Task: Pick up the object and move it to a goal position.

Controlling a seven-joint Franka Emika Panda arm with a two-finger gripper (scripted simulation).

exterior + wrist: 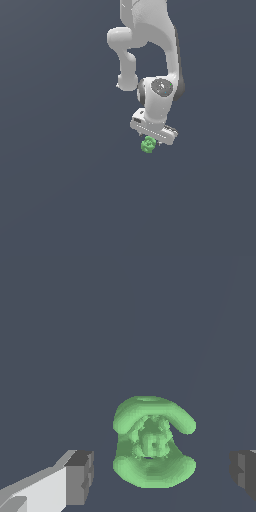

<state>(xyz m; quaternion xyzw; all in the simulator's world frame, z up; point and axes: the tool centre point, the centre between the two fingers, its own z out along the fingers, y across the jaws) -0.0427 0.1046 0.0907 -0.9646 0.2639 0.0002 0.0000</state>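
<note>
the gripper (160, 476) stood released, its fingers (80, 477) spread wide to either side of the green object (151, 442), with clear gaps and no contact.

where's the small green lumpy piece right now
In the exterior view the small bright green lumpy piece sits just below the white end effector; the wrist view shows it between the open fingers, untouched.

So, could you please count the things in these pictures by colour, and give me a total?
Green: 1, the small bright green lumpy object, lying between the open fingers.
White: 1, the white robot arm with its gripper.
Total: 2
</note>
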